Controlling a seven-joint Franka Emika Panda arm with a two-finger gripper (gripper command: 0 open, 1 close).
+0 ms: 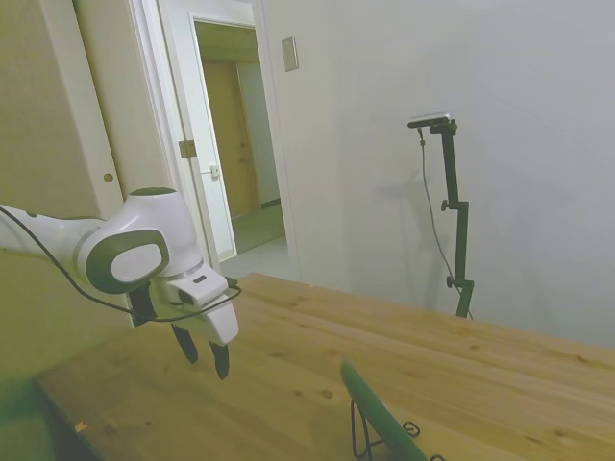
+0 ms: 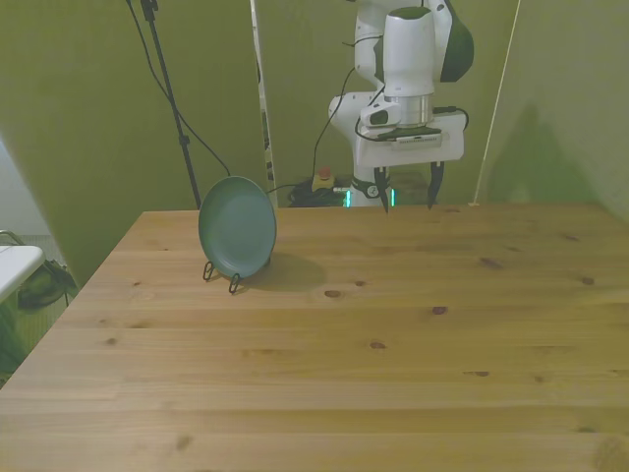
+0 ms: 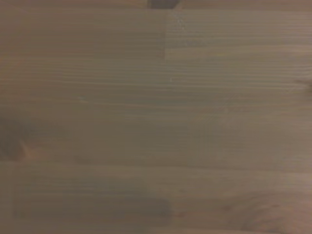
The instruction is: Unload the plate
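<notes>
One plate [image 2: 237, 226] is seen propped upright in a thin wire rack [image 2: 222, 274] toward the front view's left of the counter [image 2: 373, 354], well apart from the gripper [image 2: 407, 193], whose jaws are spread open and empty. The rim should be approached from above and pinched at its top edge before any lift is made.

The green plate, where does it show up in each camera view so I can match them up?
Side view: the plate is seen edge-on at the bottom edge, partly cut off, on the wire rack.
Front view: it faces the camera, standing upright in the rack at the front view's left, on the table.
Wrist view: not in it; only wood grain shows.
Shared landmark: the gripper, open, hanging above the table apart from the plate.
</notes>
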